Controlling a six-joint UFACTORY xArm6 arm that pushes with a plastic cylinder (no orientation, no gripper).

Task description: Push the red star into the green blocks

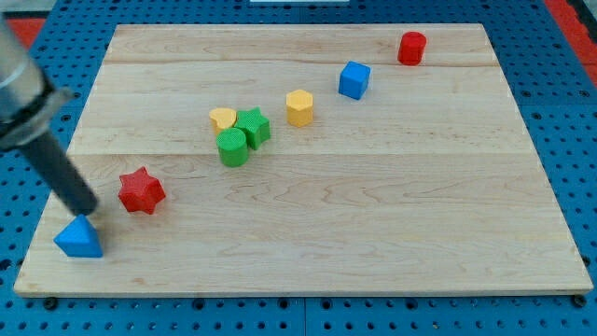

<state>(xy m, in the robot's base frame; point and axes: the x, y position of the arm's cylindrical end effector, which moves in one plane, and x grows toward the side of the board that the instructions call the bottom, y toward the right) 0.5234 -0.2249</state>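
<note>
Moving low at the view's left, my tip [90, 211] is a bare rod end with nothing to open or close and nothing held; it is between the red star [141, 190] and the blue triangle [78, 238], just beside the triangle's top and a short way to the left of the star, touching neither as far as I can tell. The star lies on the wooden board [373, 224] toward its lower left, well apart from the green blocks: a green cylinder [232, 147] and a green star [253, 126] that stand touching each other near the board's middle, with a yellow heart [222, 118] pressed against them on the upper left. A yellow hexagon [298, 107], a blue cube [354, 79] and a red cylinder [411, 48] trail away toward the view's top right, out of the path. To do this step well, I judge the tip should first settle squarely behind the star on its lower-left side, so the line from tip through star aims up and to the right at the green cylinder. A contact off the star's centre would likely spin it on its points and let it slip sideways, so small corrections along the way seem wise. The push should be steady and stop once the star meets the green pair, lest the cluster scatter. Moving off should also spare the triangle.
</note>
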